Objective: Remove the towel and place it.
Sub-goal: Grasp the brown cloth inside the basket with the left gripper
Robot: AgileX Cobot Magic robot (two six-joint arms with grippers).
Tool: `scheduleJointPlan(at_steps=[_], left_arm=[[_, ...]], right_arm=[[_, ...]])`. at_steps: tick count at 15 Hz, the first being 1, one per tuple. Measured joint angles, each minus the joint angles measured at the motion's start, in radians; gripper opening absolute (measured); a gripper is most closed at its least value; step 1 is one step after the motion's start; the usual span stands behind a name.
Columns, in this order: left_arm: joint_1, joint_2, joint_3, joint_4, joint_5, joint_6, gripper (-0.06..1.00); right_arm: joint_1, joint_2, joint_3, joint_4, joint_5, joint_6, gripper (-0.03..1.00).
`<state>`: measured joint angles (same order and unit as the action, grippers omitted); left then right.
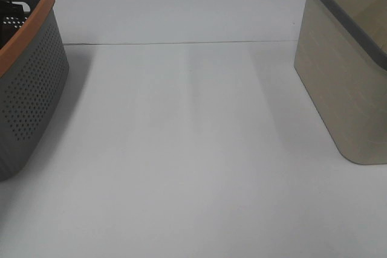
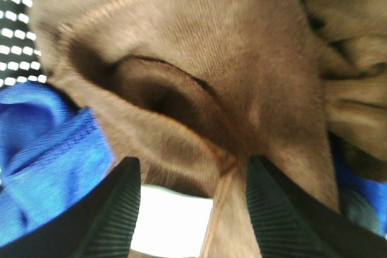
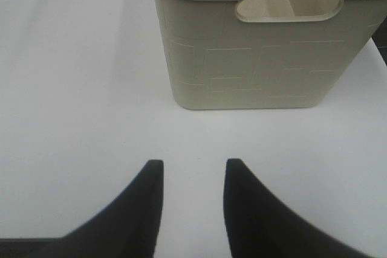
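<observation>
Our left claw [image 2: 193, 167] is gaping wide, gripping nothing; the brown towel [image 2: 242, 46] is lying bunched just ahead, one fold between the tips. We are aiming to pinch brown only, sparing the blue cloth [image 2: 48, 155] alongside. Our right claw [image 3: 193, 167] is hanging open, empty.

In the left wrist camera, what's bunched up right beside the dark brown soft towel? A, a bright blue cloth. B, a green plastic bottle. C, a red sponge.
A: a bright blue cloth lies against the dark brown soft towel in that view.
</observation>
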<state>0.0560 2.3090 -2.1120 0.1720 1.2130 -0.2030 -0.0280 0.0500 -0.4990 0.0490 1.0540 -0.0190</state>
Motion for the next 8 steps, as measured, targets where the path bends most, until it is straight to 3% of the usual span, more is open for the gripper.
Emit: scheduleJointPlan(at_steps=[4, 5, 8], left_arm=[[0.000, 0.027, 0.000, 0.000, 0.000, 0.000, 0.47], [0.000, 0.027, 0.000, 0.007, 0.000, 0.018, 0.30], [0.000, 0.027, 0.000, 0.014, 0.000, 0.080, 0.05]], right_arm=[[0.000, 0.000, 0.000, 0.000, 0.000, 0.000, 0.34], [0.000, 0.000, 0.000, 0.000, 0.000, 0.000, 0.34], [0.000, 0.000, 0.000, 0.000, 0.000, 0.000, 0.34]])
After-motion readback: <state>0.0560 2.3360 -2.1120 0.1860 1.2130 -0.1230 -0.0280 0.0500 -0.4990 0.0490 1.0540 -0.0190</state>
